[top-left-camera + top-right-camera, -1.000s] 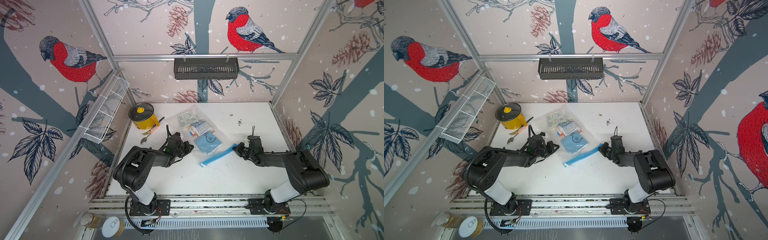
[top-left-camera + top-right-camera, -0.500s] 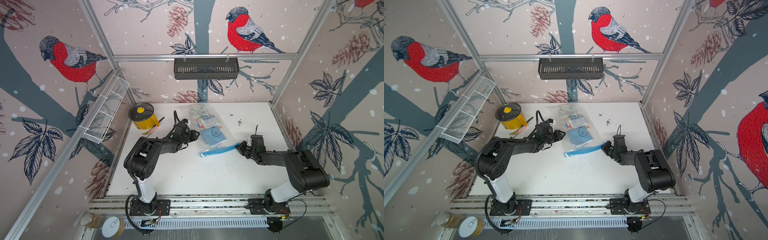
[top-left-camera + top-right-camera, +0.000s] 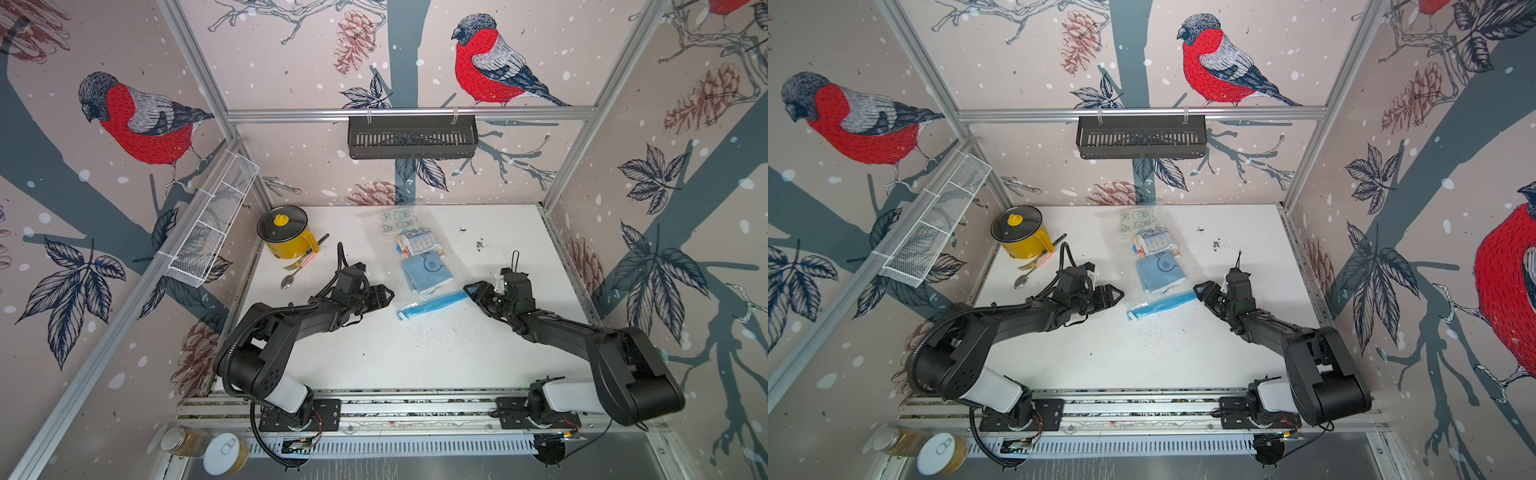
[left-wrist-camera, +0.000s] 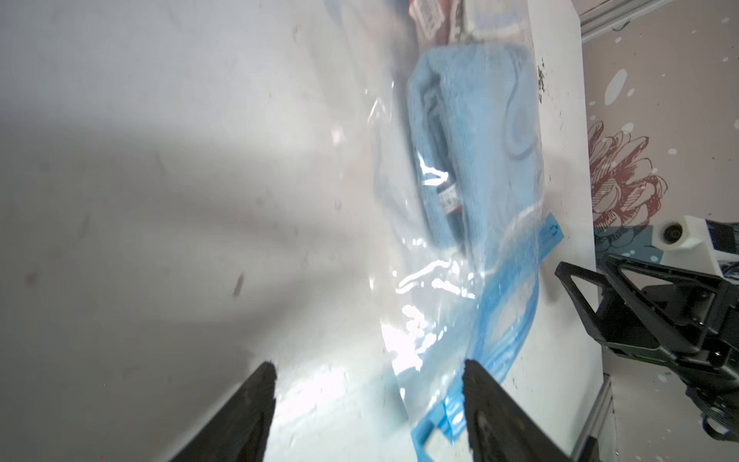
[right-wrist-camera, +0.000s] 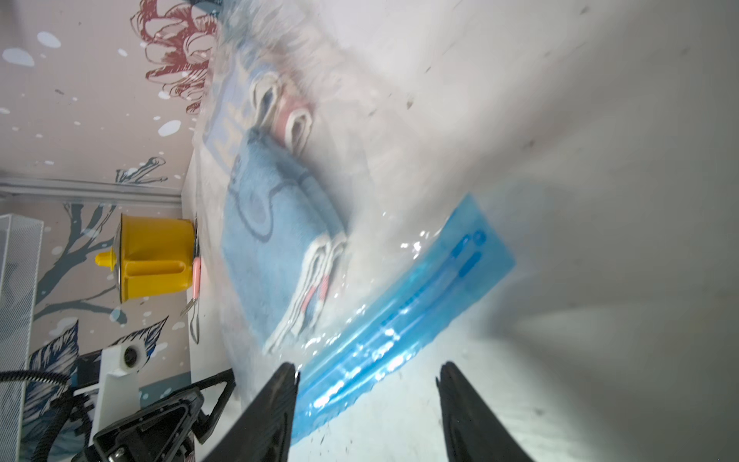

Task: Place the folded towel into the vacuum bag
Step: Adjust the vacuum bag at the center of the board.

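The clear vacuum bag [image 3: 399, 220] lies flat on the white table [image 3: 374, 357], running toward the back wall. A folded blue towel [image 3: 426, 272] [image 3: 1158, 274] sits inside it, just behind the blue zip strip [image 3: 432, 303] [image 3: 1160, 305]. My left gripper [image 3: 386, 297] [image 4: 370, 366] stands open at the strip's left end, holding nothing. At the strip's right end my right gripper [image 3: 471, 291] [image 5: 368, 366] is open too, one finger beside the strip [image 5: 420, 288]. The towel [image 4: 472, 132] [image 5: 272, 248] shows through the plastic in both wrist views.
A patterned folded cloth [image 3: 417, 243] lies deeper in the bag. A yellow lidded pot [image 3: 286, 237] with a spoon and fork [image 3: 295, 270] stands at the back left. A wire basket [image 3: 212, 224] hangs on the left wall, a black shelf [image 3: 411, 137] on the back wall. Dark crumbs [image 3: 478, 245].
Both grippers were shut on the bag near the zip strip and swung the bag straight toward the back wall. Both have since opened and let go, and the bag rests on the table.
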Tool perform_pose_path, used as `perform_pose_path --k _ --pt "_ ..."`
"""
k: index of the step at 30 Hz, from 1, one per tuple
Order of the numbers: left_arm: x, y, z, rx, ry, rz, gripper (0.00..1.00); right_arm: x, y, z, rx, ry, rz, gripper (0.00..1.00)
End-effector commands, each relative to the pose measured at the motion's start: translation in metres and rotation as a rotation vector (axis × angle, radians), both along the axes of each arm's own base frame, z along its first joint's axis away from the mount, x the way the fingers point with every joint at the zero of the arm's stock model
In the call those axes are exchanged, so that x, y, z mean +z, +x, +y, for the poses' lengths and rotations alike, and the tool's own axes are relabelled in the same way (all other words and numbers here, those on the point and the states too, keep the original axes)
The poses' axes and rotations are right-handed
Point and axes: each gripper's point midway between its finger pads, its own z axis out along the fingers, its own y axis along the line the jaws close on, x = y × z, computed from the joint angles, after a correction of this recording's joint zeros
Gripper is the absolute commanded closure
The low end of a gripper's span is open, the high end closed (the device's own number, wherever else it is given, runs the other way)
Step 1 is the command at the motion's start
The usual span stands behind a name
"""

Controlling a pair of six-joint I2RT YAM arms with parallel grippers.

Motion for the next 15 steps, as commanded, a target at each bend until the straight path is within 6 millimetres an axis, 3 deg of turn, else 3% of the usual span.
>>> perform_pose_path --k 1,8,13,15 --pt "0.0 -0.028 -0.007 -0.051 -0.091 0.088 0.32 0.007 -0.019 0.021 0.082 0.025 -0.013 0.43" --pt "0.013 -0.051 -0.013 -0.106 -0.208 0.084 0.45 0.016 -0.061 0.068 0.239 0.084 -0.051 0.49" --pt "0.013 -0.059 -0.013 -0.093 -0.263 0.095 0.59 0.014 -0.067 0.092 0.285 0.117 -0.04 0.54" --pt "0.012 -0.061 -0.012 -0.075 -0.272 0.112 0.6 0.015 -0.067 0.098 0.293 0.133 -0.032 0.54"
